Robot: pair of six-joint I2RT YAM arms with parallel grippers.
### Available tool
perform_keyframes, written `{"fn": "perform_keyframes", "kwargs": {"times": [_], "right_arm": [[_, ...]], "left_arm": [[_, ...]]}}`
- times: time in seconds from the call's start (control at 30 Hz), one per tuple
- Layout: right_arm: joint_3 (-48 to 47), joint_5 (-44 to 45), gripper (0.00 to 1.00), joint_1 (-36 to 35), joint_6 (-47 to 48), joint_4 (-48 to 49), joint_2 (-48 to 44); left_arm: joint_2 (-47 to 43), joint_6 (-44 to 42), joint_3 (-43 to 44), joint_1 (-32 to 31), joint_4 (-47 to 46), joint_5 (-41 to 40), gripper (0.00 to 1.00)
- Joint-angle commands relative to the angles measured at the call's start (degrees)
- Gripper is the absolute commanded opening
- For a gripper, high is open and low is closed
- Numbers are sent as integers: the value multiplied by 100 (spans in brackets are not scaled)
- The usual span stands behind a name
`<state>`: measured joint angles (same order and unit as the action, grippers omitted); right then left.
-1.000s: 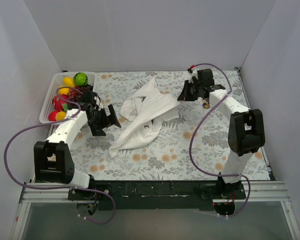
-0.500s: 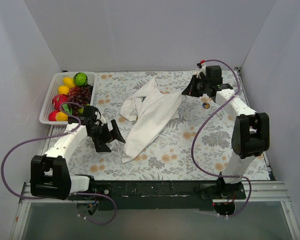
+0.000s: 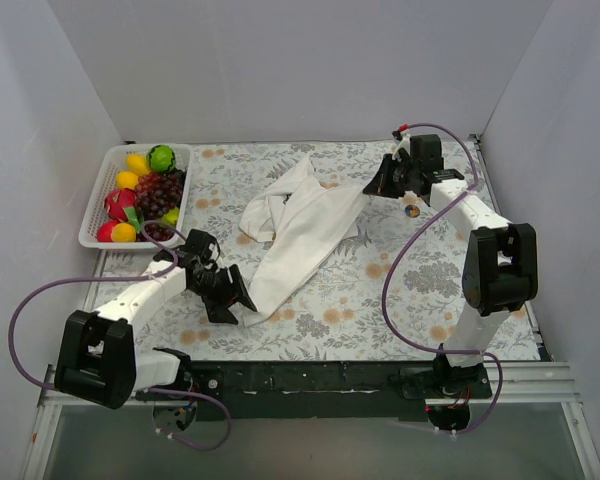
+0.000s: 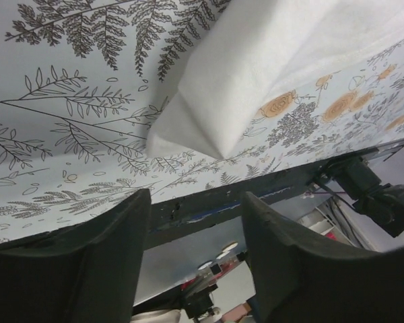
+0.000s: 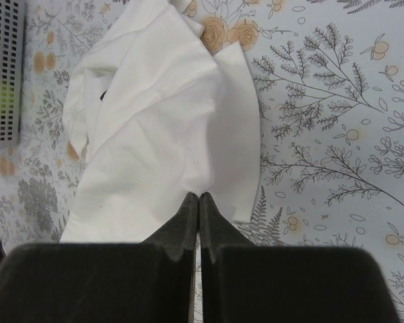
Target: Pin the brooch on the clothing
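Observation:
The clothing, a white T-shirt (image 3: 298,225), lies crumpled in a long diagonal band on the floral cloth. My right gripper (image 3: 373,186) is shut on its far right edge; in the right wrist view the fabric (image 5: 155,134) puckers where the right gripper (image 5: 199,196) pinches it. My left gripper (image 3: 242,303) sits low by the shirt's near corner. In the left wrist view the left gripper (image 4: 195,196) is open with nothing between its fingers, and the shirt's corner (image 4: 209,128) lies just ahead. The brooch (image 3: 412,211), a tiny round disc, rests on the cloth beside the right arm.
A white basket (image 3: 97,196) of toy fruit stands at the back left. The table's dark near edge (image 3: 330,375) runs close behind the left gripper, and shows as a dark edge (image 4: 276,192) in the left wrist view. White walls enclose the other three sides.
The left gripper has swung toward the near edge, ending beside the shirt's lower corner. The right gripper moved only slightly back and right, then held still.

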<state>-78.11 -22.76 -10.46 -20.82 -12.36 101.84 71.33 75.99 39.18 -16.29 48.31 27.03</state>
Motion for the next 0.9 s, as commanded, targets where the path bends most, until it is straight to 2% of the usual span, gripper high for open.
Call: {"fn": "perform_keyframes", "kwargs": {"times": [0.0, 0.2, 0.37, 0.47, 0.53, 0.63, 0.7, 0.73, 0.8, 0.87], "right_arm": [[120, -114, 1, 26, 34, 76, -50], [155, -123, 1, 26, 51, 76, -59], [243, -158, 1, 26, 69, 93, -68], [296, -176, 1, 18, 87, 102, -86], [305, -158, 1, 26, 96, 85, -112], [270, -149, 1, 26, 113, 67, -112], [243, -184, 1, 26, 122, 32, -103], [200, -219, 1, 26, 122, 15, -94], [129, -246, 1, 18, 122, -56, -94], [-98, -316, 1, 26, 139, -152, -112]], "left_arm": [[-172, 355, -279, -14, -428, -57, 50], [-76, 610, -613, -23, -823, -259, 52], [117, 795, -517, -67, -1113, -479, 57], [582, 795, -437, -102, -1210, -541, 57], [856, 795, -429, -198, -1289, -532, 53], [900, 874, -437, -356, -1403, -567, 37], [918, 848, -368, -374, -1421, -584, 21], [918, 813, -324, -374, -1404, -602, 9], [900, 734, -17, -383, -1360, -672, 0], [874, 585, 595, -374, -1158, -899, 0]]}}
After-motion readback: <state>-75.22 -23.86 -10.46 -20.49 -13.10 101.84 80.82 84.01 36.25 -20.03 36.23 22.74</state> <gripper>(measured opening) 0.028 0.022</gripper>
